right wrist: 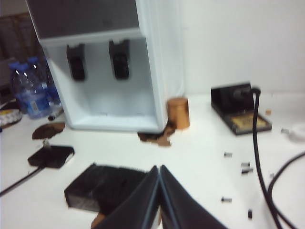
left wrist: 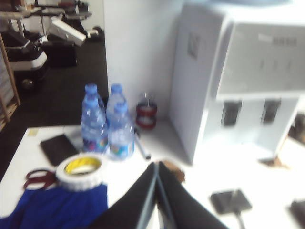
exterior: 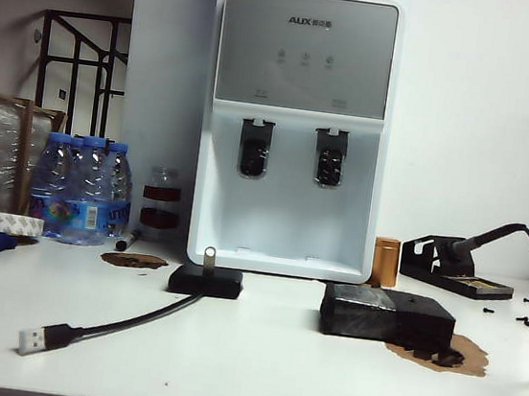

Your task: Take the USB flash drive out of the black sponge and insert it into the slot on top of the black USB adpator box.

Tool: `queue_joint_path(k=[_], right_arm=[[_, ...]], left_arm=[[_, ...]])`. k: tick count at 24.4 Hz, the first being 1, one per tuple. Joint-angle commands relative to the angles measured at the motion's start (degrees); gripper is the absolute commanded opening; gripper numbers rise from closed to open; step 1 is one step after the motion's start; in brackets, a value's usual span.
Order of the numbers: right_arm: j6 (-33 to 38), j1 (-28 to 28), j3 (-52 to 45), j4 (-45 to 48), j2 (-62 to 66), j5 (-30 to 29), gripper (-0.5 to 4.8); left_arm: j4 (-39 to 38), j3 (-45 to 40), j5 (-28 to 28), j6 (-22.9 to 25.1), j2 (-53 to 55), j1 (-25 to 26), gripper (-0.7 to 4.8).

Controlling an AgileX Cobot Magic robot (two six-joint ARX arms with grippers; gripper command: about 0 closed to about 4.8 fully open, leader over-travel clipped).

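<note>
Up front, "AUX" on the water dispenser (exterior: 295, 129) — left gripper (left wrist: 157, 191), right gripper (right wrist: 159, 193), jaws pressed together.

A low front camera faces my table (exterior: 255, 351) and dispenser (exterior: 295, 129). My wrist cameras look down from higher, sharing the dispenser and adaptor box (exterior: 205, 281).

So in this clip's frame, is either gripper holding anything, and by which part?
Nothing is held. The left gripper and right gripper both have fingers shut together, empty, above the table. The USB flash drive stands in the black USB adpator box.
</note>
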Motion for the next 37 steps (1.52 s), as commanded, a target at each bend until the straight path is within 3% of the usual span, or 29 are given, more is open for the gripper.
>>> queue_joint_path(k=[1, 10, 17, 24, 33, 37], right_arm=[[0.5, 0.1, -0.2, -2.1, -0.5, -2.4, -0.01], [0.5, 0.1, -0.2, -1.8, -0.5, -3.7, -0.01], [0.5, 0.1, -0.2, -1.8, -0.5, -3.7, -0.01], [0.5, 0.1, -0.2, -1.8, -0.5, -3.7, -0.01], [0.5, 0.1, -0.2, -1.8, -0.5, -3.7, -0.01], [0.5, 0.1, -0.2, -1.8, -0.5, -3.7, -0.01]], left_arm=[[0.7, -3.3, -0.2, 3.0, -3.4, 0.0, -0.04], [16.4, -17.9, 0.3, 2.6, -6.5, 0.0, -0.04], [37.9, -31.9, 3.3, 1.2, -6.5, -0.1, -0.04], [49.7, -41.8, 3.5, -0.2, -6.6, -0.1, -0.04], [37.1, -42.5, 3.6, -0.2, -14.4, -0.1, -0.04], [23.7, -42.5, 3.9, -0.1, -24.9, -0.1, -0.04]])
